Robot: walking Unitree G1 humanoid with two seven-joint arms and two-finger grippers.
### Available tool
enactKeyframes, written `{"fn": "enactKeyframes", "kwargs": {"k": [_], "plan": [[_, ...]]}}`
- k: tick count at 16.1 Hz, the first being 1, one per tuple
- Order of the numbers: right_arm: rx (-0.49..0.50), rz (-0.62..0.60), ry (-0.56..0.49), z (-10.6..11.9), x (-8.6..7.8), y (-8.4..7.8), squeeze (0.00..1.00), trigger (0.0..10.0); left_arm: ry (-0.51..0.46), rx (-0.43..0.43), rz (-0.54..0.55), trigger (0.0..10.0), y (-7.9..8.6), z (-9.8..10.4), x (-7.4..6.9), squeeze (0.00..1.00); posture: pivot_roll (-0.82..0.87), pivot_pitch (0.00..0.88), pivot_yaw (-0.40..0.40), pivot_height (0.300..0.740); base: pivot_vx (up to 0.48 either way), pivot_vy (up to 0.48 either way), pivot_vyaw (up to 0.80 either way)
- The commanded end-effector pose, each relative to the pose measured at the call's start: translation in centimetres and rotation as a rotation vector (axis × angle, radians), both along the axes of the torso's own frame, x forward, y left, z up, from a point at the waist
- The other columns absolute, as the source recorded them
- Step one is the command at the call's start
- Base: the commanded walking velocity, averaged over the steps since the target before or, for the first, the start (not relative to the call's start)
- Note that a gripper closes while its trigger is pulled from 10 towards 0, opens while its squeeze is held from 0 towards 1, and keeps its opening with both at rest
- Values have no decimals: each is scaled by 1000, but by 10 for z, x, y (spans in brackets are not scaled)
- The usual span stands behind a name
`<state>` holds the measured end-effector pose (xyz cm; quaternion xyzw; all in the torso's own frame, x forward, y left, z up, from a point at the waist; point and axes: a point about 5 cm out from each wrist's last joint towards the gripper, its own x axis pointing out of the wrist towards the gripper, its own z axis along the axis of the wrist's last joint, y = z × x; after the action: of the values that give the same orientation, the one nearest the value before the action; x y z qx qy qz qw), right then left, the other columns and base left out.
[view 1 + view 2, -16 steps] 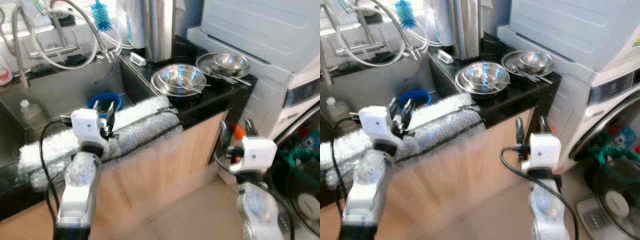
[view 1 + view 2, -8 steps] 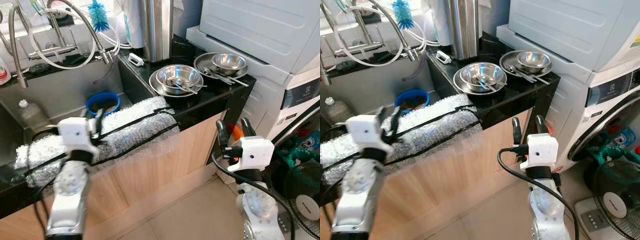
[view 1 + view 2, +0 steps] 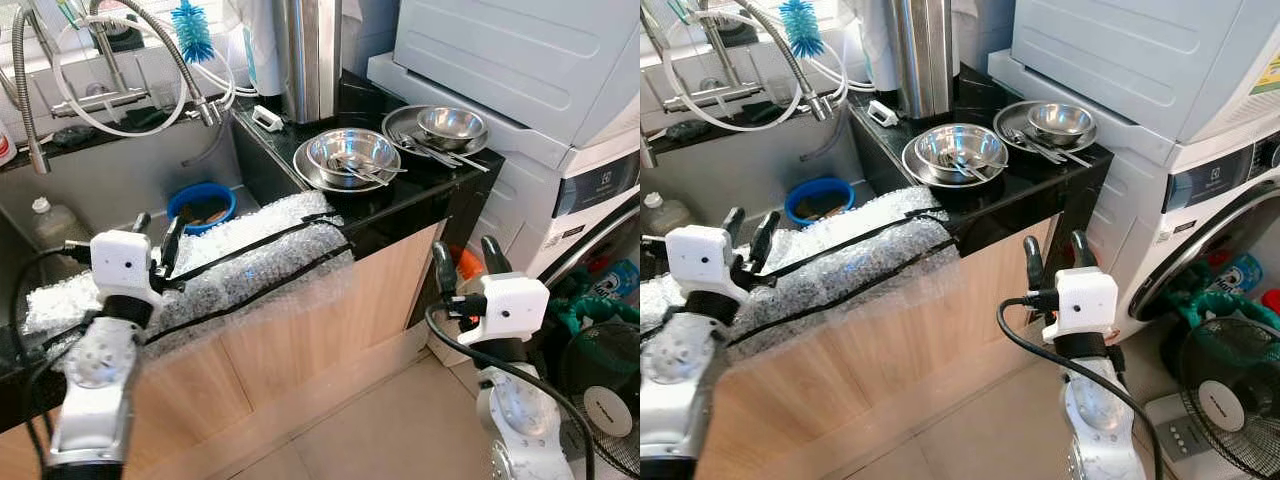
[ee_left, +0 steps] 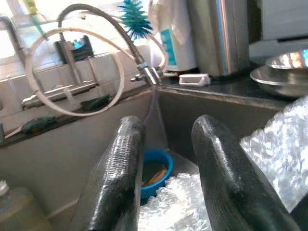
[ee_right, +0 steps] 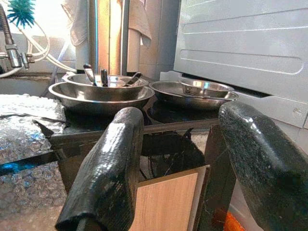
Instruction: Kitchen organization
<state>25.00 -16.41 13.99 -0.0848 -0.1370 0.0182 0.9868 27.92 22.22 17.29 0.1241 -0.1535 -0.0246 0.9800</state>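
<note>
**Both hands empty before the bowls**

The left hand (image 3: pixel 152 238) is open over the bubble wrap (image 3: pixel 230 260) at the sink (image 3: pixel 120 185). The right hand (image 3: pixel 468 268) gapes, low before the tabletop (image 3: pixel 420 190). The bowls (image 3: pixel 350 155) sit just right of centre. Better to raise the right hand clear first, then approach a rim squarely.

Sink (image 3: pixel 110 190) with bowl (image 3: pixel 203 204) in it lying left of the counter (image 3: pixel 420 195), which is carrying two stacks of metal bowls (image 3: pixel 352 157) side by side, washing machine (image 3: pixel 560 130) standing right, bubble wrap (image 3: pixel 250 262) draping the front edge.
</note>
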Motion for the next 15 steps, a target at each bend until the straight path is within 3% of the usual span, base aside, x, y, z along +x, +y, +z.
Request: {"fn": "enactKeyframes", "kwargs": {"k": [1, 5, 8, 11, 15], "plan": [[6, 6, -3, 0, 1, 0, 0, 10000, 1, 24, -10, 10000, 3, 1, 0, 0, -85, 0, 40, 740, 0, 0, 0], [7, 25, -3, 0, 2, 3, 0, 10000, 99, 32, -88, 10000, 1, -24, -17, 0, -72, 0, 36, 740, 0, 0, 0], [4, 25, -4, 0, 3, 2, 0, 10000, 80, 17, -87, 10000, -4, -20, -15, 0, -83, 0, 38, 740, 0, 0, 0], [10, 17, -13, 3, 2, 0, 0, 10000, 25, -76, 14, 10000, 1, -11, -13, 0, -86, 0, 32, 740, 0, 0, 0], [15, 27, -5, 2, 1, 3, 0, 10000, 25, -110, 10, 10000, -10, -13, -16, 0, -84, 12, 31, 740, 0, 0, 0]]}}
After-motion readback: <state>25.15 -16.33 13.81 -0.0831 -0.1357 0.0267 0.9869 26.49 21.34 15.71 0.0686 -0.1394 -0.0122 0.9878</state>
